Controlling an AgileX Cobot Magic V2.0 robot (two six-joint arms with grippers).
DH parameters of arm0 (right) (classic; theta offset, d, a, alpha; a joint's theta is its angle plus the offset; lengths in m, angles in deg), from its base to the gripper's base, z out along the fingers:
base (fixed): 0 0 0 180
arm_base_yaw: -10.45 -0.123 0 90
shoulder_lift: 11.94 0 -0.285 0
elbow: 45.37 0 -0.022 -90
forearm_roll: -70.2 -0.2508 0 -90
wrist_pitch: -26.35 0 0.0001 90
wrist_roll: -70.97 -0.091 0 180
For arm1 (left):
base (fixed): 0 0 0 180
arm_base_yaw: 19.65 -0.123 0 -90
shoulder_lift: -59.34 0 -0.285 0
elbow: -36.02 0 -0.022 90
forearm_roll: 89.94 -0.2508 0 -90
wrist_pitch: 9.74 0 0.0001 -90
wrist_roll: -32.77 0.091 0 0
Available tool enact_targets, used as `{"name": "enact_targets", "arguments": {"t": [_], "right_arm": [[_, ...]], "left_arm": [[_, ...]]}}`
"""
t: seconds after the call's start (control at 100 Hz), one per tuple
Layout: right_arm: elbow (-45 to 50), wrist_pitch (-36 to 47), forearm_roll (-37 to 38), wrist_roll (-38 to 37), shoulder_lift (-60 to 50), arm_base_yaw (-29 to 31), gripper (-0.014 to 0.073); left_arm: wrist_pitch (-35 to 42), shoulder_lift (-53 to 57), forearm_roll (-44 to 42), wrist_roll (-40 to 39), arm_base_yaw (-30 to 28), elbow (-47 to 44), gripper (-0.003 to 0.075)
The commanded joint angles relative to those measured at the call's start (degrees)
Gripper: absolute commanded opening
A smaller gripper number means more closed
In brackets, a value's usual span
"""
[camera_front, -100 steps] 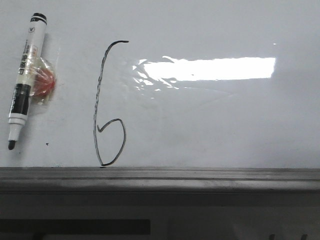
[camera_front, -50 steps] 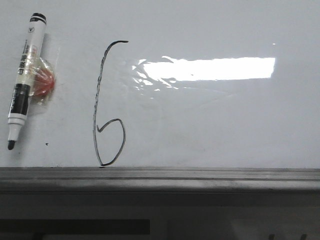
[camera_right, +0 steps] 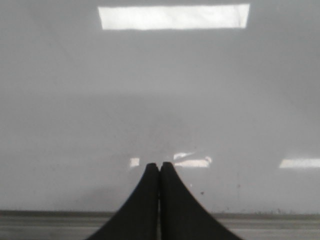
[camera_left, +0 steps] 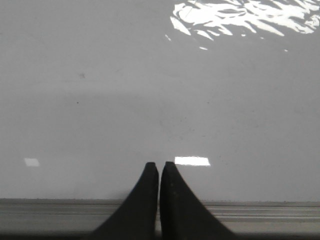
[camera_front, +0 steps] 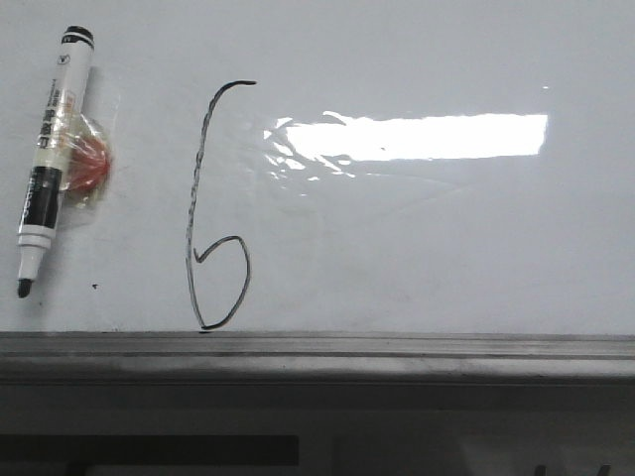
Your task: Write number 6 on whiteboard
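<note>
Pincers pressed together, left and right, both empty. 6 drawn on whiteboard; marker at nine o'clock. Risk: smudging wet ink.

A black number 6 is showing on the glossy white whiteboard, beside a black-and-white marker backed by red.
</note>
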Motion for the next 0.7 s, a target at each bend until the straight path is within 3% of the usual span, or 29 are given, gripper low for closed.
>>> {"name": "enact_targets", "arguments": {"t": [0.0, 0.69], "right_arm": [[1.4, 0.1, 0.6, -0.1, -1.2, 0.2, -0.0064], [1.4, -1.7, 0.6, -0.1, -1.2, 0.2, -0.0064]], "left_arm": [[3.0, 1.7, 0.0, -0.6, -0.1, -2.5, -0.0019], [3.0, 1.7, 0.0, -0.6, -0.1, -2.5, -0.0019]]}}
